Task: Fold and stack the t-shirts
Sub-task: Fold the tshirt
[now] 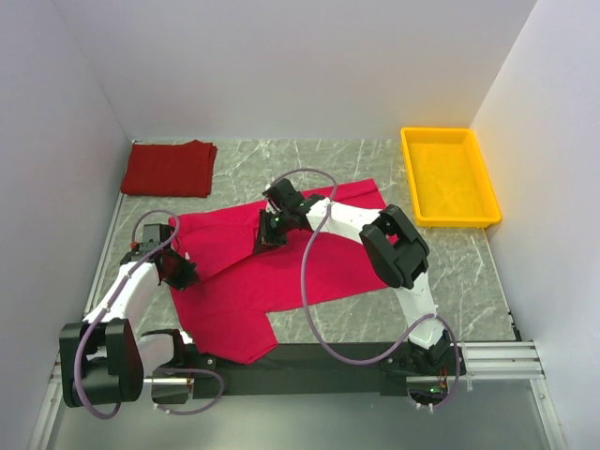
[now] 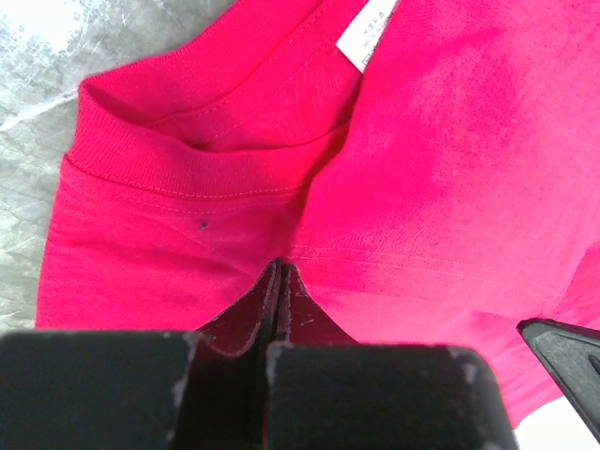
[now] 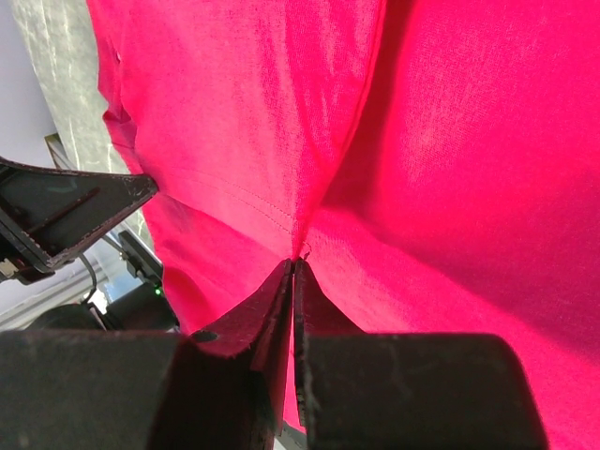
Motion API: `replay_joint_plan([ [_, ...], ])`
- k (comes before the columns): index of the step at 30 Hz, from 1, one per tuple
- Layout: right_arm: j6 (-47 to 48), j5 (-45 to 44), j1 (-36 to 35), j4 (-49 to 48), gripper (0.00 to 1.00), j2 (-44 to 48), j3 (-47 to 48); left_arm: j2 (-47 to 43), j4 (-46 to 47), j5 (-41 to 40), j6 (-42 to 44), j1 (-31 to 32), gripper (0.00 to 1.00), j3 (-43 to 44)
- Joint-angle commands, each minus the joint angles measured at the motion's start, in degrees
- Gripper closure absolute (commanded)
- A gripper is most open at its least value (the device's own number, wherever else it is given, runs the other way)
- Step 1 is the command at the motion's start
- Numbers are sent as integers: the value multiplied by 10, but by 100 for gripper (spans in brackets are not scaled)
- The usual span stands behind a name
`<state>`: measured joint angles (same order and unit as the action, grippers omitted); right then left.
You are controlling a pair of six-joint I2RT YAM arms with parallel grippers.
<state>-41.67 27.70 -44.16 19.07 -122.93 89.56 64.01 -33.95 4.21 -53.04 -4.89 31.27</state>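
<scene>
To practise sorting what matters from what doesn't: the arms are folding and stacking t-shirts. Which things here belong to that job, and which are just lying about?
Part of the job:
- bright red t-shirt, spread out, pinched by the left gripper and the right gripper
- dark red t-shirt, folded at the far left

Just lying about:
- yellow tray, at the far right

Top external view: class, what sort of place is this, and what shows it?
Probably a robot test cell, not a home: white walls box in a marble-patterned table, with a left arm and right arm bolted to a rail at its near edge.
</scene>
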Motion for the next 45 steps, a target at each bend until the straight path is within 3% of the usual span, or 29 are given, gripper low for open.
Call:
replay_joint_plan([
  [1,5,2,2,-3,91,24,-9,-15,-14,-10,5,2,99,22],
  [10,8,5,1,-3,87,20,-6,-13,-18,-14,4,1,99,26],
  [13,38,-9,1,15,66,20,9,-25,-31,-16,0,1,96,33],
  [14,52,-19,2,22,56,27,14,-32,-37,-15,-3,2,82,36],
  [15,69,-28,9,37,52,31,19,-41,-53,-17,-6,1,71,48],
  [16,99,-46,14,44,47,38,27,-68,-59,-18,-8,2,54,54],
  [19,175,-22,57,48,41,60,35,-127,-60,-38,-12,1,31,73],
  [22,285,53,120,51,40,78,40,-143,-13,-39,6,-1,26,78],
  [24,327,120,159,56,40,86,41,-135,28,-14,24,-8,25,70],
  [28,411,104,236,66,40,110,28,-51,158,37,61,-29,26,71],
  [31,452,84,284,75,41,118,20,26,201,62,93,-52,29,101],
  [35,445,83,354,75,42,108,20,112,236,74,138,-88,32,155],
  [45,401,37,405,80,47,56,77,240,251,113,181,-156,39,219],
])
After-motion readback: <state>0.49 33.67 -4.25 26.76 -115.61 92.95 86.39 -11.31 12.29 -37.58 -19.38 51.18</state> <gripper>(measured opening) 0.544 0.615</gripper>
